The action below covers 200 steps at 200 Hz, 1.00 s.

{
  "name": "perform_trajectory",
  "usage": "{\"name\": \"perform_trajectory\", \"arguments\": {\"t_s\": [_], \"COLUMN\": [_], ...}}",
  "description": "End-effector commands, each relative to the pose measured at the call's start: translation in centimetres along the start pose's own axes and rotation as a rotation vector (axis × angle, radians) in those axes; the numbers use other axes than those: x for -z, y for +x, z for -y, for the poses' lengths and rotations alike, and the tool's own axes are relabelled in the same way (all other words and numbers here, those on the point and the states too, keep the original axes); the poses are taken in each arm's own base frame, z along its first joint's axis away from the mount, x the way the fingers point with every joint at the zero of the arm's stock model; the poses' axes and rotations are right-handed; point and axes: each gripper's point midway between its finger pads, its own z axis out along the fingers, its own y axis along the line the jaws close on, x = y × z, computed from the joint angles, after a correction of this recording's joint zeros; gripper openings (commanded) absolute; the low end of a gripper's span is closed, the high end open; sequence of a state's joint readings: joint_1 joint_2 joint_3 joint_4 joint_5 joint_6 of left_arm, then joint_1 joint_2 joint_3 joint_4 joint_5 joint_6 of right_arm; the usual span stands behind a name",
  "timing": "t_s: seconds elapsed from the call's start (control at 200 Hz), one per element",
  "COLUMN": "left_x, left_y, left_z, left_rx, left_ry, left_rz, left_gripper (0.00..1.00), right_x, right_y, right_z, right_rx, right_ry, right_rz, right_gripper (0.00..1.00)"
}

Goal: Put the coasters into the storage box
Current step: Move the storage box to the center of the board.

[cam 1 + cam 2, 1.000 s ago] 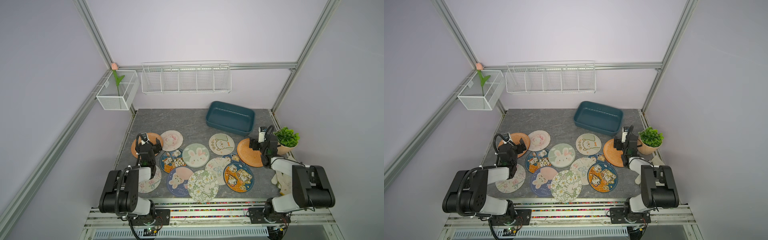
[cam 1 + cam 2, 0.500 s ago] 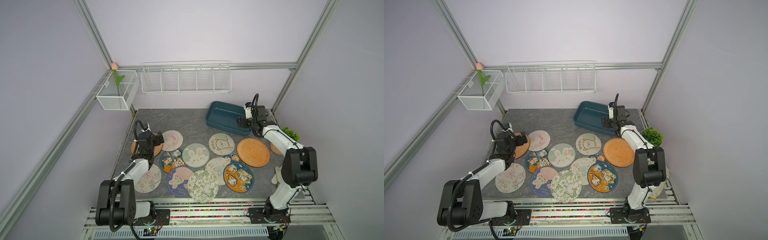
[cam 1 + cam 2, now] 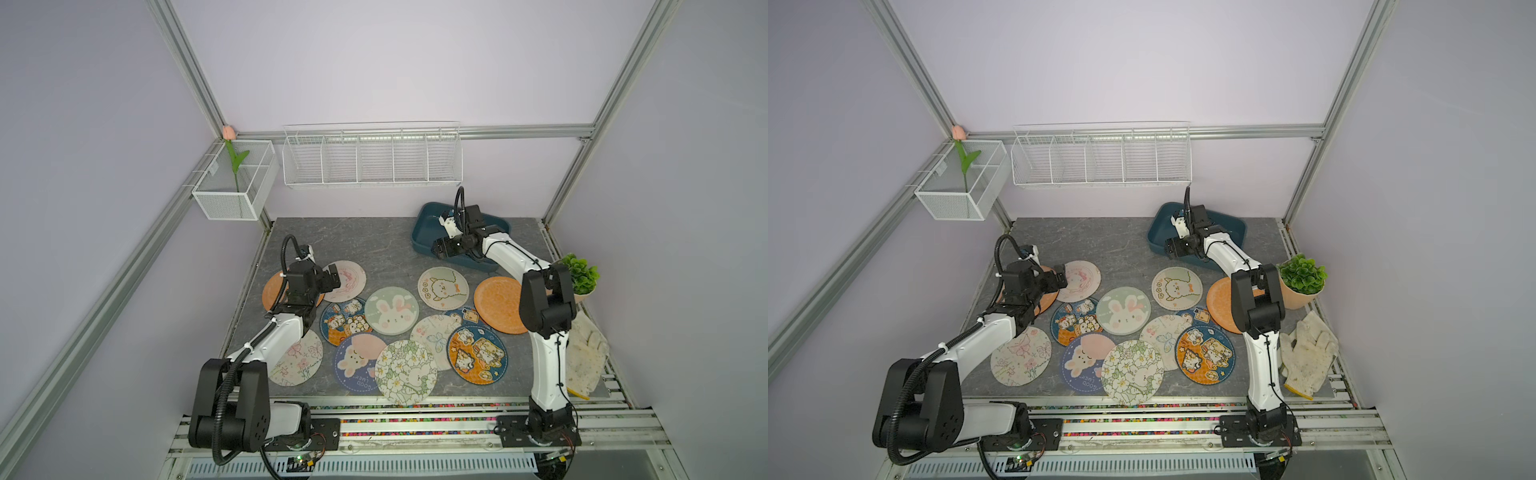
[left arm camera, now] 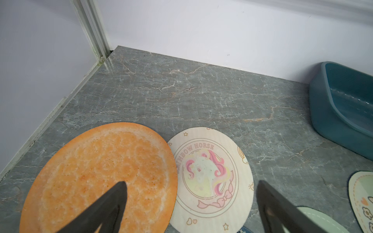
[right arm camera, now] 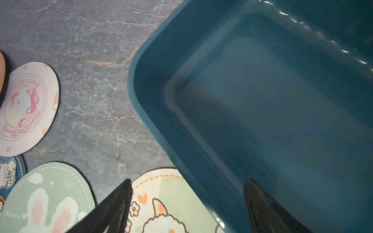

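One storage box (image 5: 157,66), beneath right hand (image 5: 187,181)

The blue box (image 3: 426,226) sits at one o'clock on the bench (image 3: 353,241), with the right claw (image 3: 436,250) over its six o'clock rim. Coasters (image 3: 390,311) lie overlapping from the centre towards six o'clock. The left claw (image 3: 332,280) hangs at ten o'clock, beside an orange coaster (image 3: 272,291).

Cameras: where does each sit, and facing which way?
Both top views: high at the front, looking down on the table; left arm, right arm show.
Left wrist: over the orange coaster, facing the back corner; open left claw shows.
Right wrist: over the storage box rim, looking into it; open right claw shows.
Wrist views share the unicorn coaster and storage box.
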<state>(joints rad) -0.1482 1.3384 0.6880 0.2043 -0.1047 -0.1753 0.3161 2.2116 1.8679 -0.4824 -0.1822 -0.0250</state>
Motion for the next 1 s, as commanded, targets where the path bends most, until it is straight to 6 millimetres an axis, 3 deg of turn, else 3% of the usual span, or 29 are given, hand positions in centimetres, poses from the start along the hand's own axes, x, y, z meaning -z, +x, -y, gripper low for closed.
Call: {"name": "perform_trajectory", "arguments": {"t_s": [0.0,0.305,0.695,0.82,0.995], "left_x": [-0.2,-0.2,-0.4,-0.5,-0.6], "left_y": [-0.9,-1.0,-0.9,-0.9,-0.8], "left_z": [0.6,1.0,1.2,1.2,1.3], "left_rx": [0.021,0.018,0.02,0.021,0.026], "left_ry": [0.013,0.03,0.033,0.033,0.036], "left_rz": [0.008,0.0,-0.012,-0.014,-0.016], "left_gripper": [0.99,0.99,0.99,0.99,0.99], "right_x": [-1.1,-4.4,-4.6,-4.1,-1.5], "right_y": [-0.1,-0.7,0.5,0.7,-1.1], "right_z": [-1.4,-4.3,-9.3,-9.9,-7.1], "right_rx": [0.044,0.127,0.241,0.258,0.208], "right_ry": [-0.044,-0.127,-0.295,-0.302,-0.137], "right_rz": [-0.026,-0.046,-0.089,-0.096,-0.008], "right_gripper": [0.88,0.88,0.88,0.88,0.88]}}
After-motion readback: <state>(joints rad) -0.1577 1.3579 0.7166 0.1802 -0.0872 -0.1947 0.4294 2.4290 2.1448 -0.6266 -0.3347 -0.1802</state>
